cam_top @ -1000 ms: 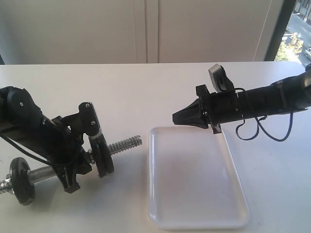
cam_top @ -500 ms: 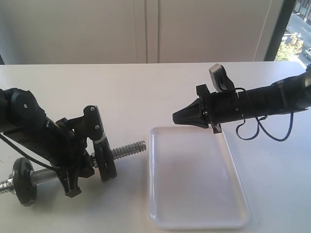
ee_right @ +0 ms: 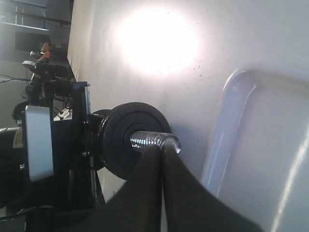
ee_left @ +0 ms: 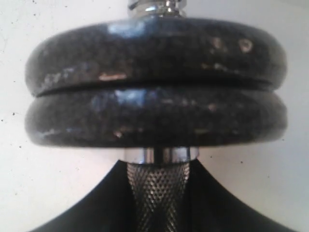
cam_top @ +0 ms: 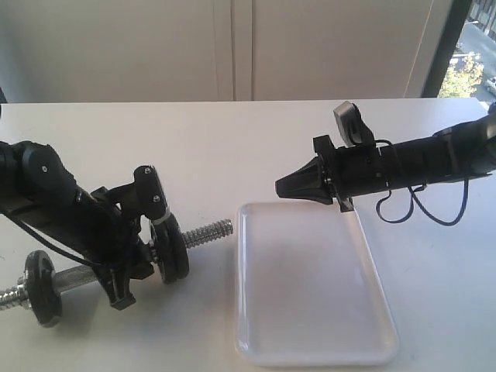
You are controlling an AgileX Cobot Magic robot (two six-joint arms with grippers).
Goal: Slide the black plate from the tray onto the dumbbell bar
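Dumbbell bar point(cam_top: 203, 232) has shifted, gripped by left fingers point(ee_left: 91, 212); right fingers point(ee_right: 193, 203) closed; wrist close-up shows black plate point(ee_left: 154, 53) seated.

In the exterior view I have bright, even daylight. The window point(cam_top: 474, 54) at the far right corner is overexposed, and the white table point(cam_top: 232, 139) looks washed out, with only soft shadows. In the right wrist view a strong glare spot burns out the table, and the right gripper point(ee_right: 161, 159) is a dark, blurred silhouette. In the left wrist view the black plate point(ee_left: 154, 53) is slightly soft, with pale highlights; the knurling of the dumbbell bar point(ee_left: 158, 193) is sharper.
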